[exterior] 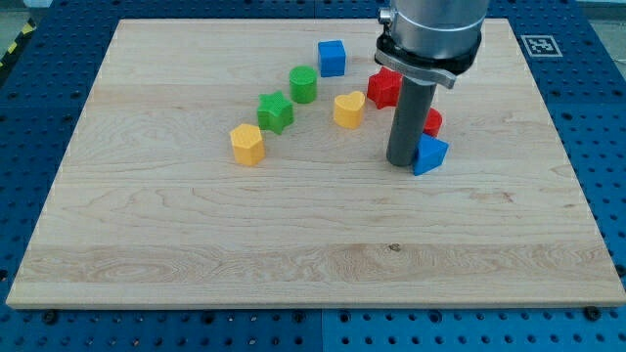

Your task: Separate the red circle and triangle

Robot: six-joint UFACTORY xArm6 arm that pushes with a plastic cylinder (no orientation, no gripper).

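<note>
The rod's tip (405, 162) rests against the blue triangle (428, 154), the red circle (431, 121) at its one o'clock, seemingly to wedge them apart; no gripper exists.

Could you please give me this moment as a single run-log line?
my tip: touching blue triangle's left | red circle: just behind triangle, part hidden by rod | pair: not yet separated | red star: behind rod

Place: a robotics lab bench
Evidence: blue perforated mounting table (587, 147) under a wooden board (293, 244); printed fiducial marker (537, 44) at the board's corner; yellow-black hazard tape (15, 47) at the view's left
</note>
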